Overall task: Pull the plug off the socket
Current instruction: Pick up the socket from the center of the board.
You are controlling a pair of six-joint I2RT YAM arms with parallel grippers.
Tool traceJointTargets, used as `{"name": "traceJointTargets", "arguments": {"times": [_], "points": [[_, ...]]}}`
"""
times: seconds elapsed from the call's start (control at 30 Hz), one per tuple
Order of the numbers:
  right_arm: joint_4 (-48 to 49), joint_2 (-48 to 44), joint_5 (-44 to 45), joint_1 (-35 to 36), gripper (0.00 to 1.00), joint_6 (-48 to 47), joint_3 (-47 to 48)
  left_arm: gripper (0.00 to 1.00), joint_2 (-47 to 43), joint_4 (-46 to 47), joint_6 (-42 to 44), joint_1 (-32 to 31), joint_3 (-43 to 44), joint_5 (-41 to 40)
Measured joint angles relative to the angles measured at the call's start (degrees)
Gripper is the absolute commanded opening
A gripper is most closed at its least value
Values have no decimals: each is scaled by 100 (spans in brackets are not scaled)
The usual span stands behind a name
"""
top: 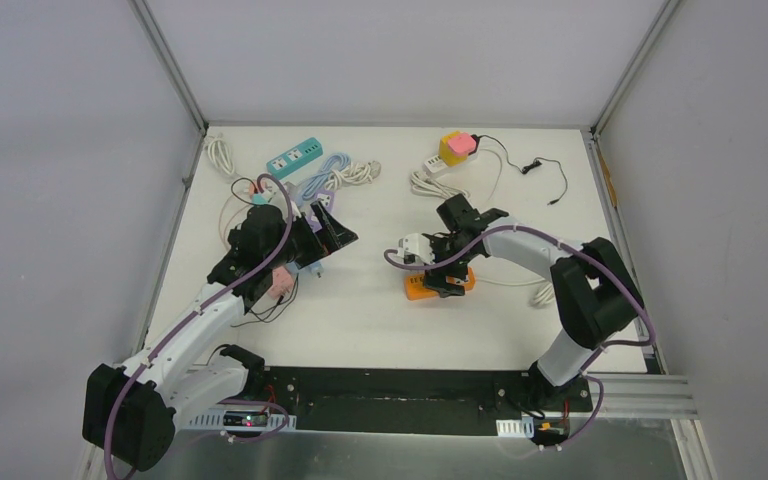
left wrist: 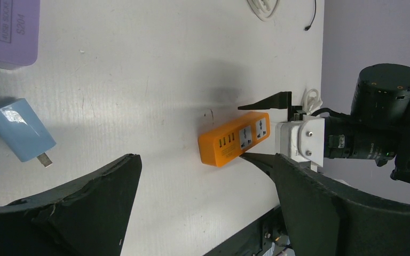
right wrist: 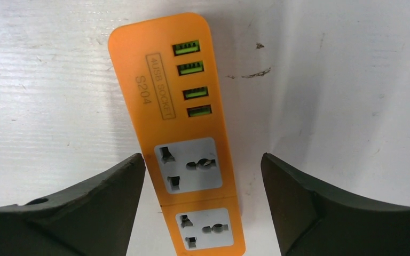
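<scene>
My right claw [right wrist: 202, 160] hangs over the orange power strip [right wrist: 173, 128] near the middle of the desk [top: 380, 330]. Its jaws are apart on either side of the strip, with a gap on the right side only and nothing held. Both sockets under it look empty, and I see nothing in the four small ports either. If I squeeze here, I expect to grab only the strip's body. Then a lift or pull would drag the strip and its cord across the desk.

Further left, my left claw [top: 328, 232] is spread wide and holds nothing. A loose blue charger [left wrist: 18, 137] and a purple power strip [left wrist: 5, 32] lie close by, so a careless sweep could knock them.

The only seated plug I can make out is the pink and yellow plug [top: 457, 146]. It sits on the white power strip [top: 434, 164] at the far right, well away from both claws. If I pull it with that strip unbraced, I judge the whole strip would lift too.
</scene>
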Motion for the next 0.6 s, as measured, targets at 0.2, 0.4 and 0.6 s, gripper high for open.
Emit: {"name": "traceJointTargets", "arguments": {"times": [0.2,0.4,0.6], "points": [[133,68,149,28,75,59,-46,96,-13,2,-15,0,-4,-2],[166,111,203,55,67,87,-59,96,-13,2,-48,0,-20,-4],[173,122,238,63,51,81,-87,96,-13,2,-76,0,-22,-11]]}}
